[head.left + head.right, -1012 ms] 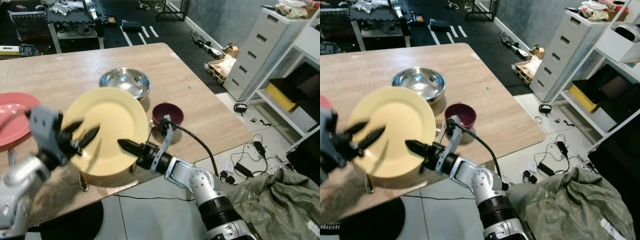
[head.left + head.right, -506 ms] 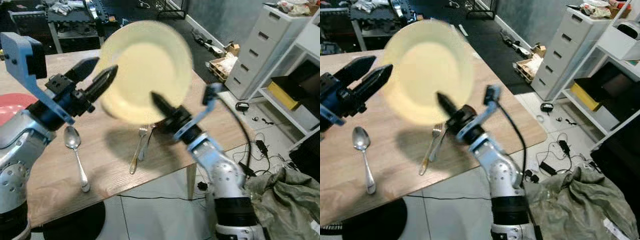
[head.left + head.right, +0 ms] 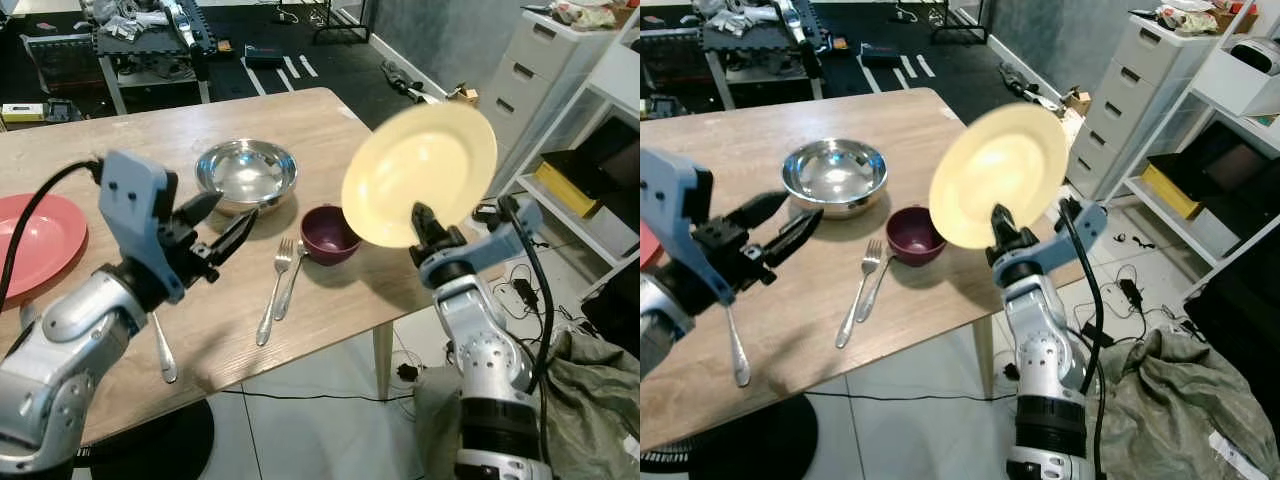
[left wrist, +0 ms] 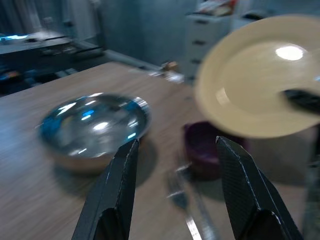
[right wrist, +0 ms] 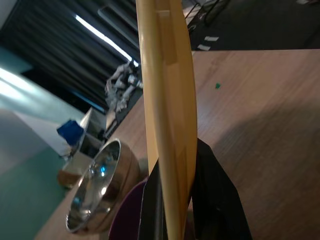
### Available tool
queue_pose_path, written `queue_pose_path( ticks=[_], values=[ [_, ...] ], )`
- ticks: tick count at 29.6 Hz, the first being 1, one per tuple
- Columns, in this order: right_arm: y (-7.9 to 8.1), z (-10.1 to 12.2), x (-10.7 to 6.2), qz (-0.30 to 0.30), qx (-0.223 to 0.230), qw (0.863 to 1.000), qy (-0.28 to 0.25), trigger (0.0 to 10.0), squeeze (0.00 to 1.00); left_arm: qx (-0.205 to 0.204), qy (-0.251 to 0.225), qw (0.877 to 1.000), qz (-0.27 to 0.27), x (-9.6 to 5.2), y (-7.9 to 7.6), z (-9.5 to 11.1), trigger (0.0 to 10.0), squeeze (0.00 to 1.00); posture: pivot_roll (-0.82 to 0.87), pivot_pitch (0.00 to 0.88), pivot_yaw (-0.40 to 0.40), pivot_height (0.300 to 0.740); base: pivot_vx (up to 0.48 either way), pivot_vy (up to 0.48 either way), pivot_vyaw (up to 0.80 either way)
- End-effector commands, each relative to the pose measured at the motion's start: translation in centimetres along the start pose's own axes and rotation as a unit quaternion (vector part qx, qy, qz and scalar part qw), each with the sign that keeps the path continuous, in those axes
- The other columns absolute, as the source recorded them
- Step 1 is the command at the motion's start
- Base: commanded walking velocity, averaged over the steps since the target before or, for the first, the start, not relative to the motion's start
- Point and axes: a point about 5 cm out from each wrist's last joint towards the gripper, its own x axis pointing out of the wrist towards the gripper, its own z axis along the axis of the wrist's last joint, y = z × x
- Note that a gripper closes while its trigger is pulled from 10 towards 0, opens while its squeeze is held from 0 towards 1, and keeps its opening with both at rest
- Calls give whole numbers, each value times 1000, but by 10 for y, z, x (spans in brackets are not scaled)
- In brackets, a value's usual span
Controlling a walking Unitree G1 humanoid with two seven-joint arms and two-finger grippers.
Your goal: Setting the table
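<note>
Plate held aloft (on edge), bowls, forks beneath

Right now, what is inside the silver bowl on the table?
The silver bowl holds no object; its shiny inside reflects only light. The left wrist view shows the same. The part of its inside under the near rim is hidden from the head cameras.

Light wooden bench on pale tiled floor. Dark mat flooring beyond. Grey drawer unit, white shelving, loose cables at right.
</note>
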Motion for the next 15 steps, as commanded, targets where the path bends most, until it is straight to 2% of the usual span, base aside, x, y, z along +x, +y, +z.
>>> queue_pose_path(
  ticks=[1, 2, 4, 5, 7, 11, 15],
  values=[
    [-5, 10, -5, -17, 9, 999, -35, 10000, 0, 13, 10, 1000, 26, -1, 4, -7, 10000, 0, 103, 47, 26, 740, 0, 0, 0],
    [-6, 12, -7, -22, 5, 999, -42, 10000, 0, 19, 12, 999, 32, -1, 4, -9, 10000, 0, 103, 45, 27, 740, 0, 0, 0],
    [-7, 14, -8, -26, 17, 998, -51, 10000, 0, 21, 15, 999, 35, 0, 4, -10, 10000, 0, 102, 42, 32, 740, 0, 0, 0],
    [-9, 17, -9, -35, 38, 997, -64, 10000, 0, 35, 20, 998, 40, 2, 4, -13, 10000, 0, 98, 37, 41, 740, 0, 0, 0],
    [-10, 17, -10, -36, 42, 996, -68, 10000, 0, 35, 22, 998, 41, 4, 3, -15, 10000, 0, 93, 29, 50, 740, 0, 0, 0],
    [-9, 13, -13, -26, 7, 998, -60, 10000, 0, 39, 22, 998, 42, 7, 0, -19, 10000, 0, 85, 17, 58, 740, 0, 0, 0],
    [-10, 2, -19, -22, -19, 999, -36, 10000, 0, 22, 22, 996, 81, 7, 7, -25, 10000, 0, 82, 9, 51, 740, 0, 0, 0]
  ],
)
